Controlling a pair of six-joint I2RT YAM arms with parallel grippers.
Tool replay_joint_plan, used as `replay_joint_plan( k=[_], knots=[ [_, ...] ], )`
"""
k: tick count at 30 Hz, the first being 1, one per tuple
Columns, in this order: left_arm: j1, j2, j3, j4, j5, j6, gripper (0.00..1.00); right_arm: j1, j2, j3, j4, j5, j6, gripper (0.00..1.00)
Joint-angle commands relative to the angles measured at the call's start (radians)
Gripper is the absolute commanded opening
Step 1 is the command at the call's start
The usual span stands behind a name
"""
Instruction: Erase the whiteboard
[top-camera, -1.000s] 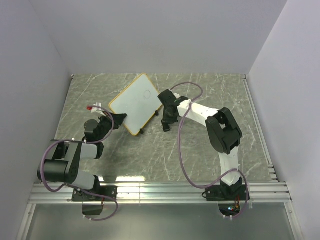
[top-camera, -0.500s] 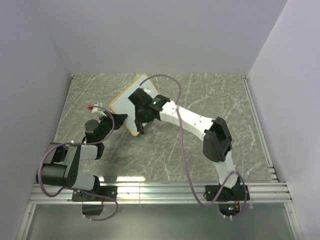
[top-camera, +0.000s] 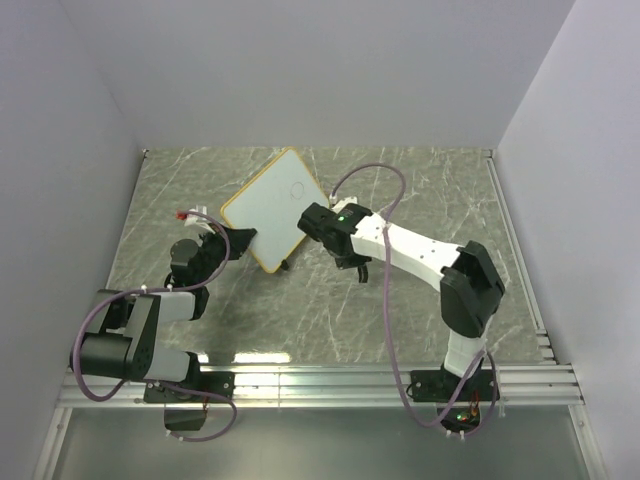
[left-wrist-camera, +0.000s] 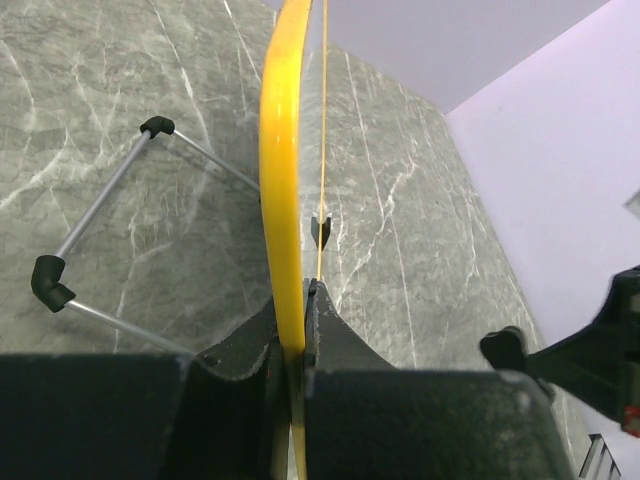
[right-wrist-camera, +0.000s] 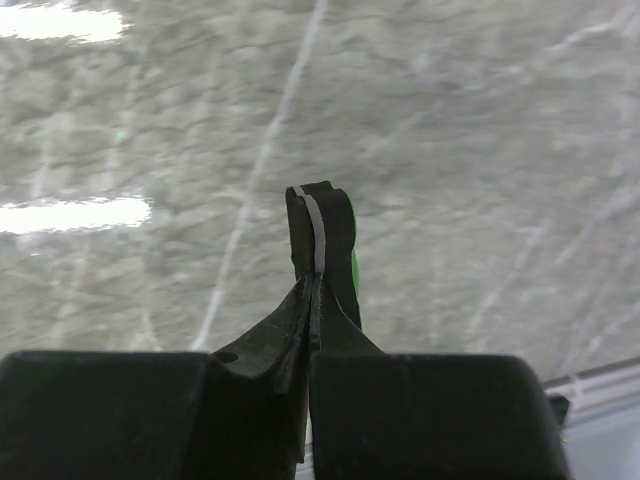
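Clamping the yellow frame at its lower left edge, the left gripper is holding the whiteboard tilted at the upper middle of the top view. The right gripper is pinching the green eraser, hovering just off the board's lower right edge. A faint loop is showing on the white face, so wiping looks unfinished. The right arm's cable is arching beside the board.

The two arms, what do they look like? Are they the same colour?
No. The left arm is mostly black and grey; the right arm has white links with black joints and a small green light. A mauve cable loops along each. The left gripper and the right gripper are black, each with two fingers.
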Motion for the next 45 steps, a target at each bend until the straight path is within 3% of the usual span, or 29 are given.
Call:
replay_joint_plan(
  k=[1, 7, 13, 17, 20, 26, 36, 37, 40, 45],
  knots=[
    [-0.020, 0.009, -0.017, -0.052, 0.041, 0.061, 0.01, 0.010, -0.025, 0.008, -0.100, 0.149, 0.031, 0.00],
    [-0.031, 0.001, -0.014, -0.067, 0.041, 0.064, 0.01, 0.039, 0.139, 0.017, -0.012, 0.069, 0.039, 0.00],
    [-0.037, -0.019, -0.008, -0.089, 0.039, 0.068, 0.01, 0.054, 0.314, 0.155, 0.016, -0.002, 0.065, 0.02],
    [-0.043, -0.029, -0.008, -0.104, 0.033, 0.071, 0.01, 0.067, 0.317, 0.201, 0.013, -0.022, 0.066, 0.41],
    [-0.045, -0.034, -0.010, -0.103, 0.031, 0.073, 0.01, 0.070, 0.294, 0.206, 0.021, -0.035, 0.060, 0.54],
    [-0.051, -0.032, -0.011, -0.101, 0.028, 0.073, 0.01, 0.067, 0.172, 0.174, 0.008, -0.043, 0.091, 0.63],
    [-0.054, -0.028, -0.011, -0.091, 0.031, 0.068, 0.01, -0.021, -0.114, -0.243, 0.229, -0.264, 0.264, 0.70],
    [-0.054, -0.025, -0.013, -0.087, 0.033, 0.067, 0.01, -0.027, -0.118, -0.260, 0.283, -0.316, 0.273, 0.73],
    [-0.057, -0.023, -0.016, -0.080, 0.033, 0.064, 0.01, -0.041, -0.095, -0.290, 0.356, -0.370, 0.321, 0.98],
    [-0.065, -0.032, -0.017, -0.086, 0.030, 0.067, 0.01, -0.053, -0.065, -0.297, 0.445, -0.427, 0.410, 1.00]
  ],
)
